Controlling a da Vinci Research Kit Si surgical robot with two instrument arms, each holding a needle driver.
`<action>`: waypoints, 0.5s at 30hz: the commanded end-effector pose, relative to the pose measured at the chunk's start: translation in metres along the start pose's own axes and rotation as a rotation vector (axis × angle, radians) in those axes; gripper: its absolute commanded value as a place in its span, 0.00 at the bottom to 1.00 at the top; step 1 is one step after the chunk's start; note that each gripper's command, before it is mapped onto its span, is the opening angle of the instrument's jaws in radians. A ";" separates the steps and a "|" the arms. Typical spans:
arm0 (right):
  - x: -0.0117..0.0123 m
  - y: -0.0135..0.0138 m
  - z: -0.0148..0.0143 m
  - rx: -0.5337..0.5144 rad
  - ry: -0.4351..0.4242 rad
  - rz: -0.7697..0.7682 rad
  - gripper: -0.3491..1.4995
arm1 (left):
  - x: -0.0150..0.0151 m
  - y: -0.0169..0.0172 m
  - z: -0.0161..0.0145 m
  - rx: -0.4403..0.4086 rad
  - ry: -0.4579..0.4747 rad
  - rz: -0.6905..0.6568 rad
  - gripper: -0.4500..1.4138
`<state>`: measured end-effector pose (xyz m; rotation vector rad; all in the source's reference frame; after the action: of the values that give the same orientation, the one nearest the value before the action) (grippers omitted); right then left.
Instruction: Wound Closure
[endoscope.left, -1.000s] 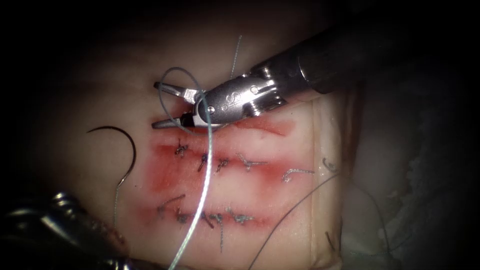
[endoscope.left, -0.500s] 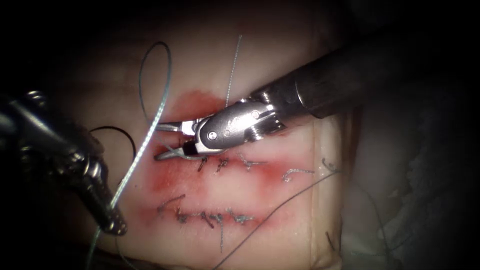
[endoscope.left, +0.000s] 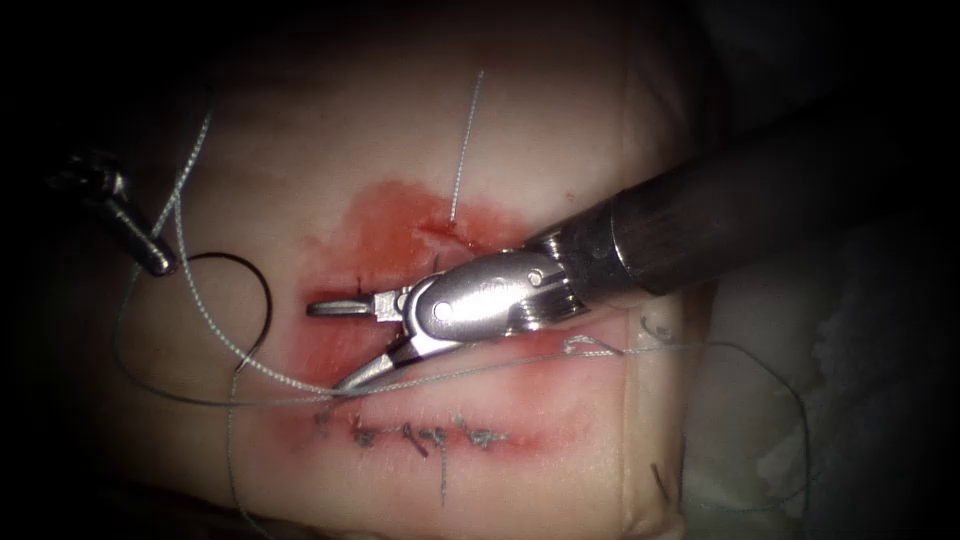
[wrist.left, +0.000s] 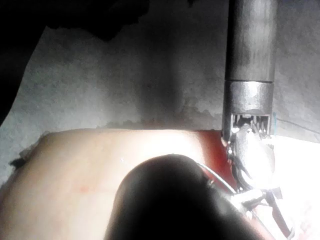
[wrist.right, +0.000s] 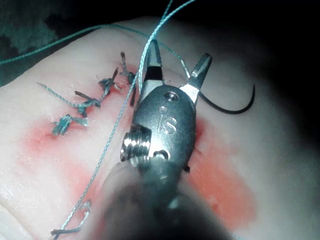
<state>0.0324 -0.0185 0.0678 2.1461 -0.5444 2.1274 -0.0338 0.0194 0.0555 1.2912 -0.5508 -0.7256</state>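
A pale, crumpled sheet (endoscope.left: 850, 330) lies along the right side of the endoscope frame, dim and mostly in shadow. The left wrist view shows the sheet (wrist.left: 125, 70) as a rough, grey-white background.

The tissue (endoscope.left: 560, 130) is pale pink-tan, stained with red fluid (endoscope.left: 395, 220) in blotches and bands along the stitch rows. The thread (endoscope.left: 215, 335) is pale blue-green with a twisted, ropy pattern; its knots (endoscope.left: 420, 435) look darker grey-green. The needle (endoscope.left: 250, 280) is dark, nearly black. The right tool (endoscope.left: 345, 345) is shiny silver on a dark grey shaft (endoscope.left: 720, 215).
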 end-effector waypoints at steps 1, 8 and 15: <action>0.0003 -0.0004 0.0008 0.011 0.001 0.001 0.71 | -0.0011 -0.0009 0.0000 0.010 -0.001 0.008 0.00; 0.0007 -0.0001 0.0010 0.012 0.003 0.062 0.62 | -0.0034 -0.0096 -0.0006 0.097 0.046 0.136 0.00; 0.0010 -0.0008 0.0023 0.068 -0.006 0.079 0.58 | -0.0029 -0.0164 0.0041 0.405 0.080 0.200 0.00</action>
<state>0.0340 -0.0184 0.0686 2.2015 -0.5805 2.2152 -0.0409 0.0159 0.0402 1.6134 -0.7631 -0.4046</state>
